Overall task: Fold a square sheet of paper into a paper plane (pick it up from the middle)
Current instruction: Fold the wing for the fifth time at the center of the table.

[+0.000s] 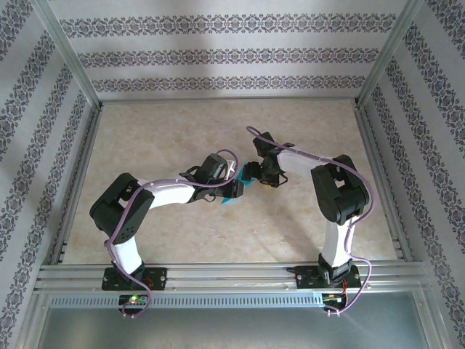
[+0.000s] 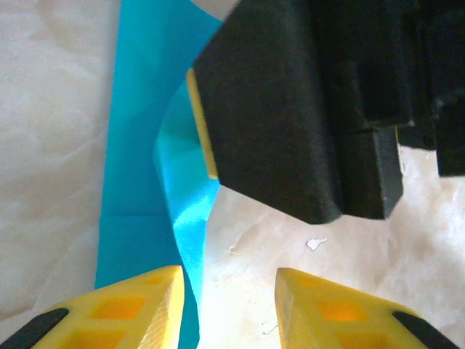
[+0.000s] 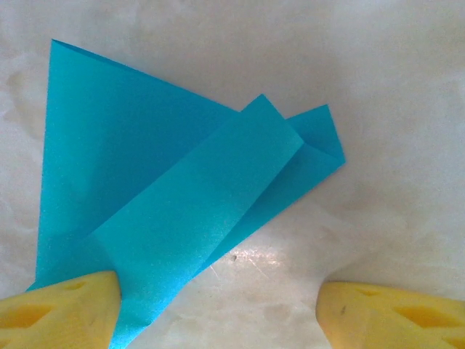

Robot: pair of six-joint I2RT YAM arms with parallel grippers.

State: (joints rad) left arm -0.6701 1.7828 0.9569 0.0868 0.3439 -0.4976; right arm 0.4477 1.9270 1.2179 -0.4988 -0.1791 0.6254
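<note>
On the mottled table (image 1: 182,123), thin teal paper (image 3: 145,167) lies in pointed folds.

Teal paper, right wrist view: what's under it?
Bare marbled table all around the folded paper; a narrow flap overlaps its wider layer. Whatever lies beneath is covered.

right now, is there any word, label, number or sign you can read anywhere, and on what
None can be read. The blue paper is plain, the table shows only marbling, the wallpaper only a flower pattern, and neither the left arm nor the right arm shows a legible label.
</note>
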